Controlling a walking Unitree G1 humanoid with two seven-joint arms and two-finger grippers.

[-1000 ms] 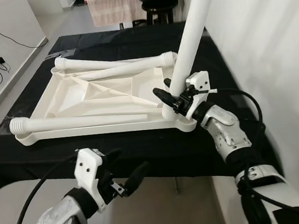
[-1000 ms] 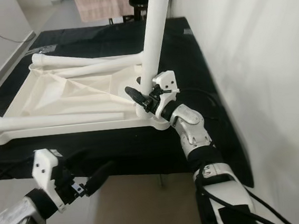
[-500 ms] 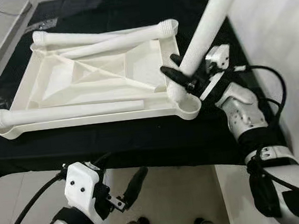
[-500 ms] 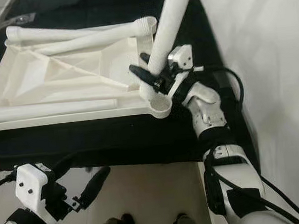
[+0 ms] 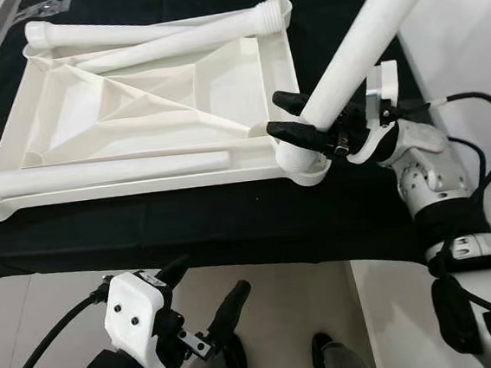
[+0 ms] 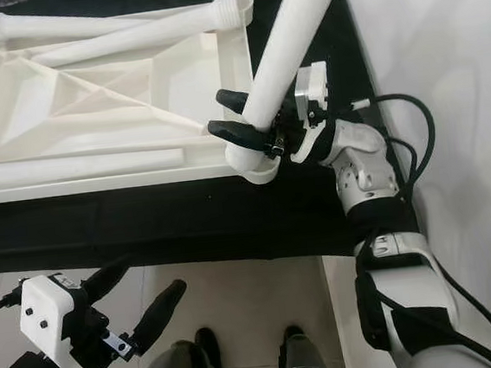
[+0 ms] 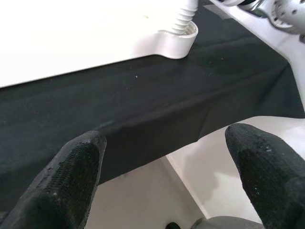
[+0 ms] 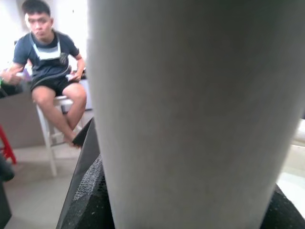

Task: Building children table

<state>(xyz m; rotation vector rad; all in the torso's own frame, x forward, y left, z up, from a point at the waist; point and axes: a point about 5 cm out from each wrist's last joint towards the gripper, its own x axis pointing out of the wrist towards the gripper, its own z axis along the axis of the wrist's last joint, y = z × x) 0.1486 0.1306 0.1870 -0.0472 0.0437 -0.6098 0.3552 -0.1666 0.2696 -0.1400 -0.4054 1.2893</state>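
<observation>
**Leg One Seated at Corner Socket, Three Legs Outstanding**

Compared with the frames of a second and half a second ago, the head camera has pitched further down: a person's feet now show below the table edge and the whole scene has slid up the picture. That shift belongs to the camera, not to the parts. Relative to the tabletop, the right gripper has rotated, so its fingers now point across toward the robot's left where they earlier angled upward. The held leg leans over more than before. The left gripper remains low, below the table edge.

Progress, as judged: the white tabletop lies upside down on the black cloth. One white leg stands tilted, with its threaded end in the near corner socket immediately beyond the right fingertips. The right jaws are closed around this leg just above the socket. Whether the thread is fully home cannot be told; the tilt suggests it is not.

Three loose legs lie on the tabletop, well beyond the right jaws: two crossing along the far edge, one along the near edge. These appear unfitted, so roughly a quarter of the leg work is in hand.

The left jaws stand wide and empty, with the cloth edge ahead of them.

A person sits on a stool in the background.
</observation>
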